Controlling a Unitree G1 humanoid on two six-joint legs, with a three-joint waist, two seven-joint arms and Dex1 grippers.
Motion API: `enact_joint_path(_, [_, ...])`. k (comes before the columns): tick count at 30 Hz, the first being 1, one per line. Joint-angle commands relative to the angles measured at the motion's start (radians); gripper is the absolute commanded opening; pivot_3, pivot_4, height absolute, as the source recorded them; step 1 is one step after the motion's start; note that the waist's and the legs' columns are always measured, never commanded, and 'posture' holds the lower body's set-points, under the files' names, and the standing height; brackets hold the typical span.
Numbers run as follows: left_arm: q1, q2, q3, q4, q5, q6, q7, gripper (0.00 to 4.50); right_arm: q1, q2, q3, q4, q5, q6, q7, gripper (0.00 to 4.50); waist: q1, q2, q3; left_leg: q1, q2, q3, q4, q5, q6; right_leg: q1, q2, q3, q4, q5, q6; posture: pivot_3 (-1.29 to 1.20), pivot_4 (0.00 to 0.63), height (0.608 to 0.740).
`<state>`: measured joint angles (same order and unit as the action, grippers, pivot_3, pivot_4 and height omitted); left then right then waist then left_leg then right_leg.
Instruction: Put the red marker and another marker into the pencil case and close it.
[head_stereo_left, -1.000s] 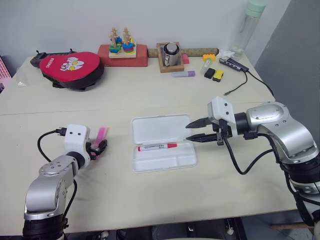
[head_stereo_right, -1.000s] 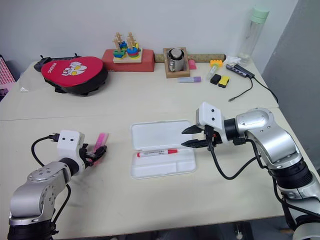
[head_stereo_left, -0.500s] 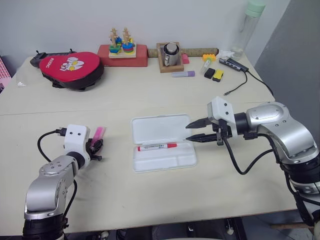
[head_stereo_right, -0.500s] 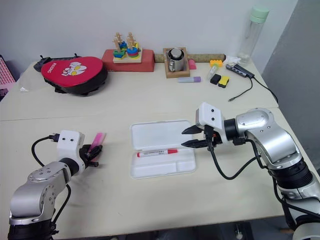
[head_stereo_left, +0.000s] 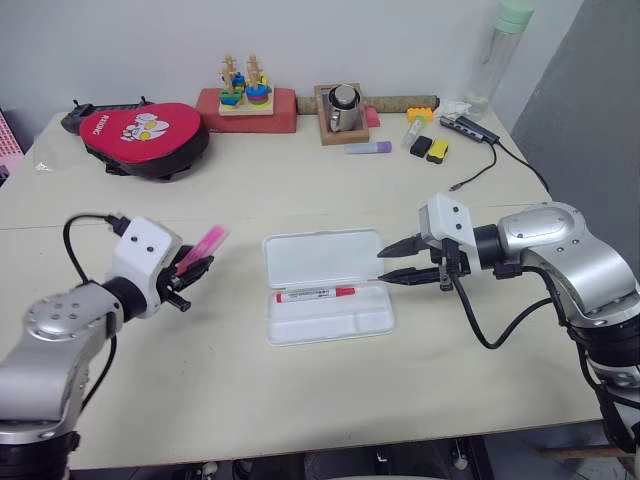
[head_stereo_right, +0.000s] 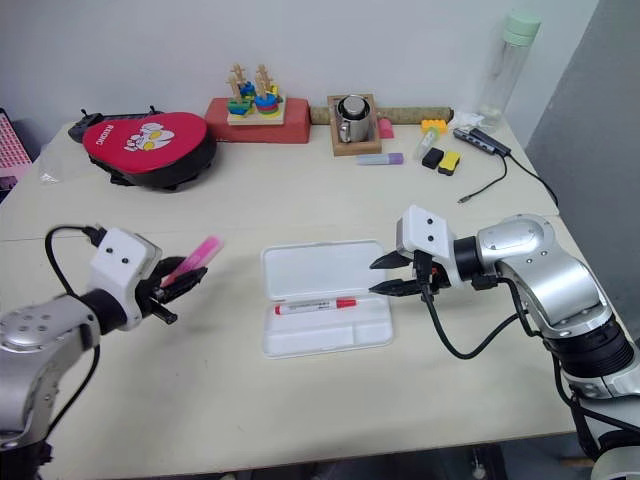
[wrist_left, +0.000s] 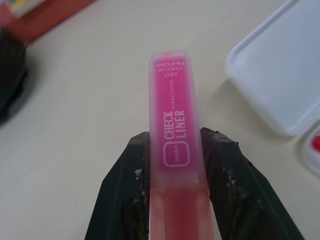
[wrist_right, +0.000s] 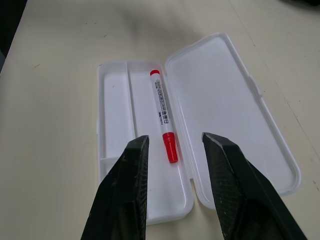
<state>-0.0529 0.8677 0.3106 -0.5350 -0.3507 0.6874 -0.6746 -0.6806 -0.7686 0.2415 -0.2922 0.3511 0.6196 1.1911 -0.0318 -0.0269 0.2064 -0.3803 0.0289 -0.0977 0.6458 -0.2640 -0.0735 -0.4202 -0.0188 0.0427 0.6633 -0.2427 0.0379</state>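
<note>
Left end effector: squeezes the pink highlighter.
Right end effector: fingers apart, empty.
Risk: the highlighter could slip before reaching the pencil case.

I see the pencil case lying open mid-tabletop, the red marker in its tray. My left claw holds another marker above the tabletop, left of the case. My right claw hovers at the case's right end.
</note>
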Motion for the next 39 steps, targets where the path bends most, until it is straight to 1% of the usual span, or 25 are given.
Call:
enact_joint_path(1, [-0.008, 0.018, -0.071, -0.069, -0.021, -0.062, -0.078, 1.19, -0.008, -0.02, -0.009, -0.016, -0.006, 0.005, 0.002, 1.75, 0.0, 0.0, 0.0, 0.0, 0.0, 0.0, 0.0, 0.0, 0.0, 0.0, 0.0, 0.0, 0.0, 0.0, 0.0, 0.0, 0.15, 0.74])
enact_joint_path(3, [-0.011, 0.019, -0.087, -0.078, -0.022, -0.074, -0.092, 1.19, -0.007, -0.021, -0.008, -0.015, -0.009, 0.007, 0.004, 1.75, 0.0, 0.0, 0.0, 0.0, 0.0, 0.0, 0.0, 0.0, 0.0, 0.0, 0.0, 0.0, 0.0, 0.0, 0.0, 0.0, 0.15, 0.74])
enact_joint_path(6, [-0.044, 0.042, -0.189, -0.103, -0.041, -0.105, -0.187, 1.19, -0.006, -0.029, -0.009, -0.012, -0.012, 0.005, 0.014, 1.75, 0.0, 0.0, 0.0, 0.0, 0.0, 0.0, 0.001, 0.0, 0.0, 0.0, 0.0, 0.0, 0.001, 0.0, 0.0, 0.0, 0.15, 0.74])
enact_joint_path(8, [-0.072, 0.06, -0.263, -0.075, -0.019, -0.17, -0.262, 1.19, -0.002, -0.037, -0.009, -0.009, -0.017, -0.004, 0.02, 1.75, 0.0, 0.0, 0.0, 0.0, 0.0, 0.0, 0.001, 0.0, 0.0, 0.0, 0.0, 0.0, 0.001, 0.0, 0.0, 0.0, 0.15, 0.74])
enact_joint_path(9, [-0.085, 0.066, -0.299, -0.051, 0.019, -0.216, -0.275, 1.19, -0.001, -0.038, -0.008, -0.008, -0.018, -0.004, 0.02, 1.75, 0.0, 0.0, 0.0, 0.0, 0.0, 0.0, 0.001, 0.0, 0.0, 0.0, 0.0, 0.0, 0.0, 0.0, 0.0, 0.0, 0.15, 0.74])
enact_joint_path(11, [-0.096, 0.077, -0.347, -0.016, 0.05, -0.278, -0.321, 1.19, -0.001, -0.039, -0.01, -0.009, -0.016, -0.002, 0.016, 1.75, 0.0, 0.0, 0.0, 0.0, 0.0, 0.0, 0.001, 0.0, 0.0, 0.0, 0.0, 0.0, 0.0, 0.0, 0.0, 0.0, 0.15, 0.74])
enact_joint_path(15, [-0.122, 0.063, -0.399, 0.029, 0.07, -0.339, -0.366, 1.19, 0.005, -0.044, -0.014, -0.014, -0.011, 0.0, 0.012, 1.75, -0.002, 0.0, 0.0, 0.0, 0.0, 0.001, 0.0, 0.0, 0.0, 0.0, 0.001, 0.0, 0.0, 0.0, 0.0, 0.0, 0.15, 0.74])
enact_joint_path(20, [-0.174, 0.025, -0.467, 0.088, 0.106, -0.359, -0.379, 1.19, 0.013, -0.053, -0.019, -0.025, -0.008, 0.01, 0.005, 1.75, 0.0, 0.0, 0.0, 0.0, 0.0, 0.001, 0.001, 0.0, 0.0, 0.0, 0.001, 0.001, 0.0, 0.0, 0.0, 0.0, 0.15, 0.74])
enact_joint_path(24, [-0.198, -0.003, -0.499, 0.114, 0.098, -0.357, -0.406, 1.19, 0.016, -0.057, -0.022, -0.031, -0.007, 0.016, 0.002, 1.75, 0.0, 0.0, 0.0, 0.0, 0.0, 0.0, 0.001, 0.0, 0.0, 0.0, 0.001, 0.0, 0.001, 0.0, 0.0, 0.0, 0.15, 0.74])
enact_joint_path(26, [-0.201, -0.008, -0.505, 0.122, 0.101, -0.356, -0.412, 1.9, 0.018, -0.059, -0.024, -0.036, -0.005, 0.02, 0.001, 1.75, -0.001, 0.0, 0.0, 0.0, 0.0, 0.0, 0.001, 0.0, 0.0, 0.0, 0.001, 0.0, 0.001, 0.0, 0.0, 0.0, 0.15, 0.74])
enact_joint_path(27, [-0.202, -0.011, -0.506, 0.127, 0.096, -0.355, -0.421, 2.04, 0.018, -0.059, -0.025, -0.037, -0.005, 0.023, 0.001, 1.75, -0.002, 0.0, 0.0, 0.0, 0.0, 0.0, 0.001, 0.0, 0.0, 0.0, 0.001, 0.0, 0.001, 0.0, 0.0, 0.0, 0.15, 0.74])
enact_joint_path(29, [-0.202, -0.019, -0.504, 0.131, 0.084, -0.352, -0.431, 2.56, 0.018, -0.06, -0.025, -0.038, -0.005, 0.024, 0.001, 1.75, -0.002, 0.0, 0.0, 0.0, 0.0, 0.0, 0.001, 0.0, 0.0, 0.0, 0.001, 0.0, 0.001, 0.0, 0.0, 0.0, 0.15, 0.74])
enact_joint_path(30, [-0.202, -0.02, -0.503, 0.131, 0.081, -0.347, -0.435, 2.72, 0.018, -0.06, -0.024, -0.037, -0.006, 0.024, 0.0, 1.75, -0.001, 0.0, 0.0, 0.0, 0.0, 0.0, 0.001, 0.0, 0.0, 0.0, 0.001, 0.0, 0.001, 0.0, 0.0, 0.0, 0.15, 0.74])
enact_joint_path(33, [-0.212, -0.037, -0.486, 0.135, 0.087, -0.345, -0.412, 3.49, 0.016, -0.059, -0.023, -0.035, -0.007, 0.024, -0.001, 1.75, -0.001, 0.0, 0.0, 0.0, 0.0, 0.0, 0.001, 0.0, 0.0, 0.0, 0.001, 0.0, 0.001, 0.0, 0.0, 0.0, 0.15, 0.74])
enact_joint_path(34, [-0.217, -0.043, -0.477, 0.135, 0.08, -0.34, -0.407, 3.57, 0.015, -0.059, -0.024, -0.033, -0.007, 0.024, -0.002, 1.75, 0.0, 0.0, 0.0, 0.0, 0.0, 0.0, 0.001, 0.0, 0.0, 0.0, 0.001, 0.0, 0.001, 0.0, 0.0, 0.0, 0.15, 0.74])
enact_joint_path(35, [-0.224, -0.049, -0.455, 0.132, 0.062, -0.33, -0.401, 3.88, 0.013, -0.057, -0.024, -0.029, -0.011, 0.02, -0.005, 1.75, -0.001, 0.0, 0.0, 0.0, 0.0, 0.0, 0.001, 0.0, 0.0, 0.0, 0.001, 0.0, 0.001, 0.0, 0.0, 0.0, 0.15, 0.74])
enact_joint_path(37, [-0.238, -0.052, -0.401, 0.124, 0.019, -0.29, -0.383, 4.19, 0.004, -0.053, -0.021, -0.009, -0.03, 0.015, -0.024, 1.75, 0.0, 0.0, 0.0, 0.0, 0.0, 0.0, 0.001, 0.0, 0.0, 0.0, 0.001, 0.0, 0.001, 0.0, 0.0, 0.0, 0.15, 0.74])
enact_joint_path(38, [-0.242, -0.052, -0.382, 0.122, 0.006, -0.277, -0.377, 4.47, 0.002, -0.053, -0.02, -0.002, -0.038, 0.012, -0.032, 1.75, -0.001, 0.0, 0.0, 0.0, 0.0, 0.0, 0.001, 0.0, 0.0, 0.0, 0.001, 0.0, 0.001, 0.0, 0.0, 0.0, 0.15, 0.74])
enact_joint_path(39, [-0.243, -0.048, -0.36, 0.12, -0.009, -0.267, -0.376, 4.47, -0.001, -0.053, -0.019, 0.007, -0.045, 0.01, -0.037, 1.75, -0.001, 0.0, 0.0, 0.0, 0.0, 0.0, 0.001, 0.0, 0.0, 0.0, 0.001, 0.0, 0.002, 0.0, 0.0, 0.0, 0.15, 0.74])
